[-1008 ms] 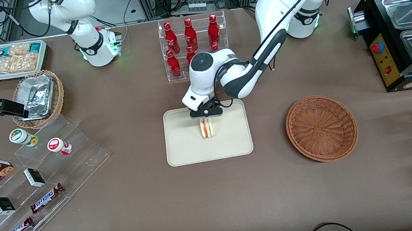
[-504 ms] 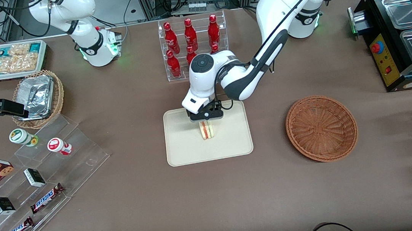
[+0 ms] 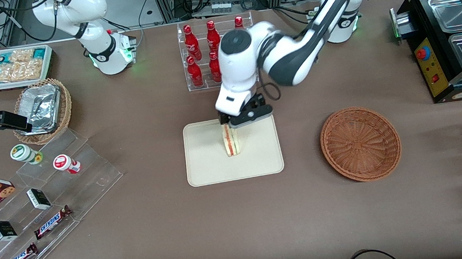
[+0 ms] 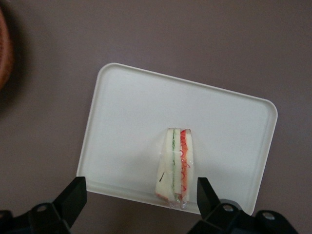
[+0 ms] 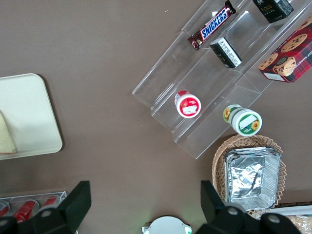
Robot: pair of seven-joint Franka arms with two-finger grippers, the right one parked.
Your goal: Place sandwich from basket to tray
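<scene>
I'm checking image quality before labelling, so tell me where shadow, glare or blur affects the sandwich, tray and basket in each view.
Front view: even light, sandwich sharp on the tray, soft shadow beside the basket. Left wrist view: tray washed out pale, sandwich filling readable, the open hand above it, dark and soft-edged, basket only a blurred sliver. Right wrist view: foil container shows mild glare.

Cream tray [image 3: 209, 166], white sandwich [image 3: 230, 141] striped red and green, reddish-brown woven basket [image 3: 360, 143], black tool [image 4: 139, 197].
</scene>
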